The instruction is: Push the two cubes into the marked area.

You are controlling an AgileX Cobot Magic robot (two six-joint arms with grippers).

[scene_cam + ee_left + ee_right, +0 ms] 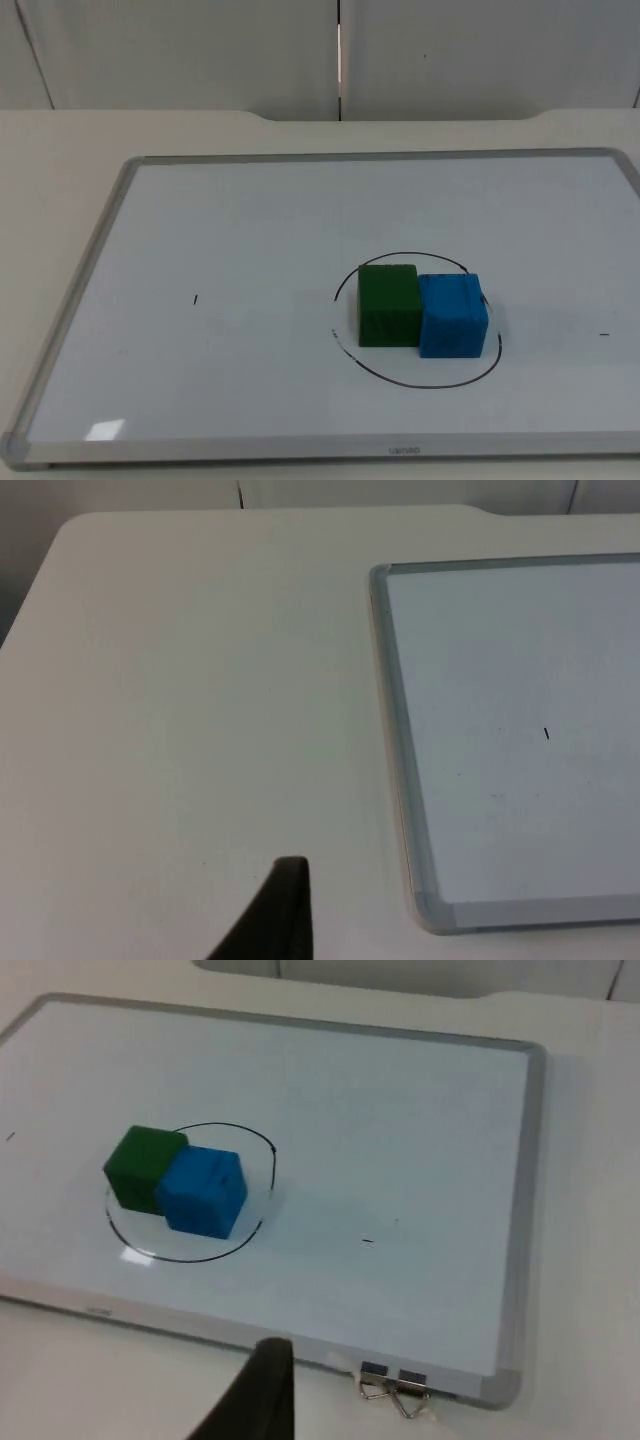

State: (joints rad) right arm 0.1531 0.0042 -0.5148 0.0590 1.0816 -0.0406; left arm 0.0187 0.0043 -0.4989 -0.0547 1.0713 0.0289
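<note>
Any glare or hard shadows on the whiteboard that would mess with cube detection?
Top view: one small bright reflection near the whiteboard's front-left corner, far from the green cube and blue cube; shadows under both are soft. Right wrist view: small bright reflection at the circle's edge near the cubes, faint shadow beside the blue cube. Left wrist view: no glare.

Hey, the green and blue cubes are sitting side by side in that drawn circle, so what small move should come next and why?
Probably none beyond keeping both hands back. The green cube and blue cube touch each other inside the black circle on the whiteboard; the blue cube's far edge sits right at the line. At most, a slight nudge of the blue cube toward the green one might centre them.
</note>
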